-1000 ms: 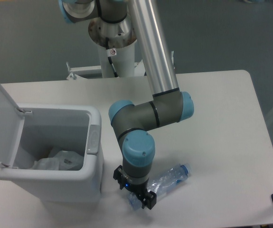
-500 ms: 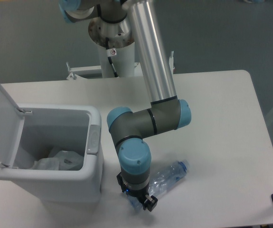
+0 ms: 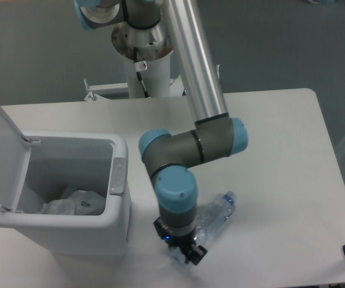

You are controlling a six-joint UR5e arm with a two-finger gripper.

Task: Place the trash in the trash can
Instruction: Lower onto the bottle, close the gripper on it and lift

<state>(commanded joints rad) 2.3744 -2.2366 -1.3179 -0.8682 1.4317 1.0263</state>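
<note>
One piece left: wrapper (image 3: 76, 203) lies in the bin (image 3: 115, 225), while the bottle (image 3: 211, 215) lies on the bench (image 3: 280, 150) w/ the hand (image 3: 187, 255) at its base end, grip state unclear; prob. light, thin, crushable, slippery, so pinch mid-body.

Even, cool overhead light, soft faint shadows, slightly soft focus, no harsh glare.
</note>
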